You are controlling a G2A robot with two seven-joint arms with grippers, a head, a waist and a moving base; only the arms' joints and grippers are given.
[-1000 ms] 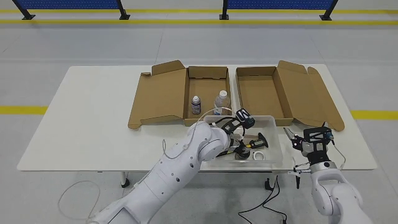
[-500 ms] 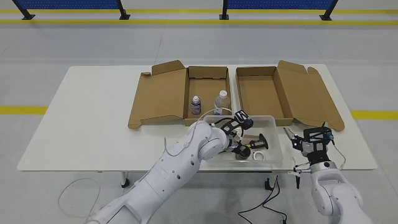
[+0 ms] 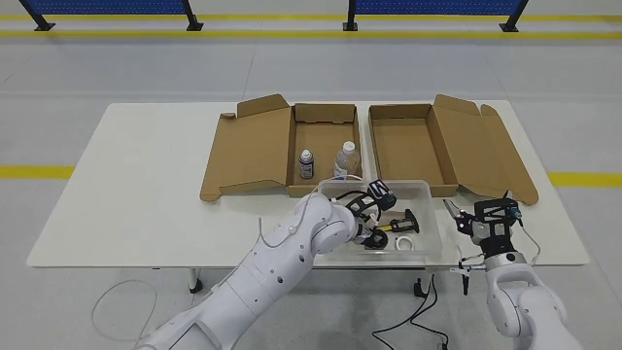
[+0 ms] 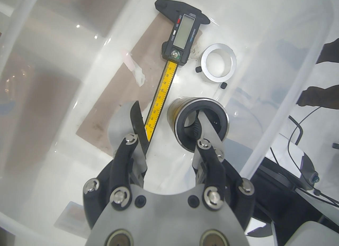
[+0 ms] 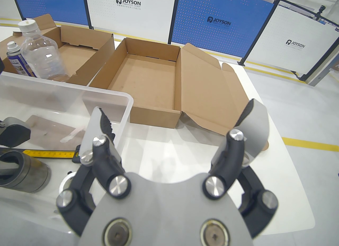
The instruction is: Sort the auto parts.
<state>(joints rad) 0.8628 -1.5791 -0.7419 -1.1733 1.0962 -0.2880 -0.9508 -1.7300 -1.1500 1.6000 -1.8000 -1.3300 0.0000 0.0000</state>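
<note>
A clear plastic bin [image 3: 428, 187] near the table's front edge holds a digital caliper [image 4: 182, 32], an aluminium ring [image 4: 218, 63] and a dark metal sleeve [image 4: 219, 122] standing upright. My left gripper [image 4: 166, 114] is down inside the bin [image 4: 291, 72] and open. One finger reaches into the sleeve's bore and the other stands outside it, next to the caliper's yellow scale. In the top view the left gripper [image 3: 374, 222] sits over the bin's middle. My right gripper [image 5: 174, 112] hangs open with nothing in it over the table, right of the bin [image 5: 127, 99].
Two open cardboard boxes stand behind the bin. The left box [image 3: 326, 117] holds a clear bottle [image 3: 344, 159] and a spray can [image 3: 306, 164]. The right box [image 3: 403, 146] has nothing in it. A brown sheet [image 4: 119, 83] lies on the bin floor.
My left gripper has sunk deeper into the bin and come down around the metal sleeve. The right arm has kept still.
</note>
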